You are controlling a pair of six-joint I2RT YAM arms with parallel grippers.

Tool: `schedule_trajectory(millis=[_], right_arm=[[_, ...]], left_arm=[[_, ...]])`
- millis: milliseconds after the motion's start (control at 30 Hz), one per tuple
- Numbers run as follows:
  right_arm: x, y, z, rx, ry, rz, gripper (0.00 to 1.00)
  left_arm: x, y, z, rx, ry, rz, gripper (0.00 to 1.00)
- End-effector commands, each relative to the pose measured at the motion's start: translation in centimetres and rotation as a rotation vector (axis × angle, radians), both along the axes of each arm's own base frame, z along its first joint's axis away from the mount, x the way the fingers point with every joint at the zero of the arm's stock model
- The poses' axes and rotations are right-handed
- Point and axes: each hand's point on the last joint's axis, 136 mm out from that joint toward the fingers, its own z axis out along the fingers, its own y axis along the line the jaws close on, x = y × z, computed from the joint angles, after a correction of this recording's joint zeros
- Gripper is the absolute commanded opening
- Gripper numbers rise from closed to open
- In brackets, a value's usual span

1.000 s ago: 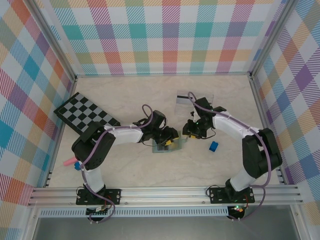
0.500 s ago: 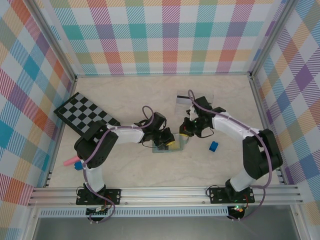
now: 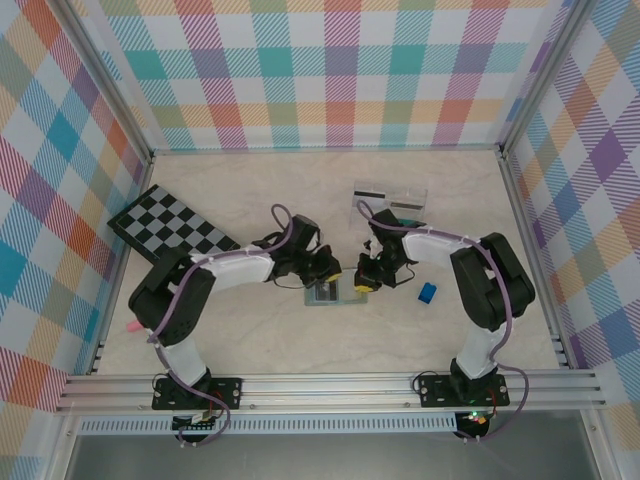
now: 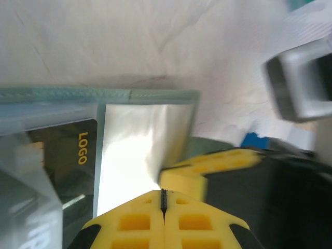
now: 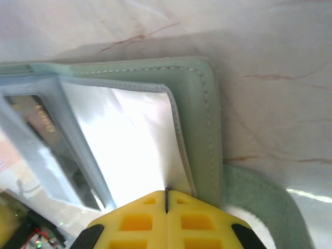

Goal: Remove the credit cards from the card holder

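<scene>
The card holder (image 3: 323, 296) lies opened flat on the desk (image 3: 250, 335), sage-green outer cover down and the pale inner leaves facing up. It is placed directly between the two arms' tips.

The left fingers (image 4: 164, 199) are pressed fully together, with no gap visible between the yellow pads. Their tips are set at the near edge of a glossy clear sleeve (image 4: 135, 142) inside the card holder. Whether the sleeve is pinched cannot be determined.

A dark card (image 4: 70, 153) printed "LOGO" in yellow is seated in the pocket beside that sleeve, on the side of the card holder away from the right arm.

The right fingers (image 5: 166, 199) are likewise closed pad against pad. Their tips are located at the stitched border of the card holder, over the edge of a pale inner leaf, just beside the snap tab (image 5: 262, 194). A grip on the leaf cannot be confirmed.

A blue block (image 3: 427, 292) lies on the desk beyond the right fingers from the card holder. A clear tray (image 3: 415, 195) is positioned behind the card holder, well apart from it, with a white card with a black stripe (image 3: 371, 193) at it.
</scene>
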Motion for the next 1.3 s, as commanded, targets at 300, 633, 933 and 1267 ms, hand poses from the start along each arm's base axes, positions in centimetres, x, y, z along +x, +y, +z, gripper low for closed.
schedule_trajectory(millis=[300,633,933,1267], right_arm=[[1.3,2.7,3.8,0.169,-0.102,0.105,0.13],[1.4,4.7,4.2,0.233,-0.113,0.198,0.26],[1.9,5.5,2.7,0.163,-0.107,0.252,0.27],[1.7,5.7,1.3,0.138,-0.081,0.281,0.27]], left_arm=[[-1.5,6.5,-1.0,0.162,0.02,0.058,0.28],[-1.9,5.9,-2.3,0.136,0.049,0.059,0.24],[-2.0,5.1,-3.2,0.153,0.068,0.036,0.2],[-2.7,6.3,-5.3,0.224,0.125,0.074,0.15]])
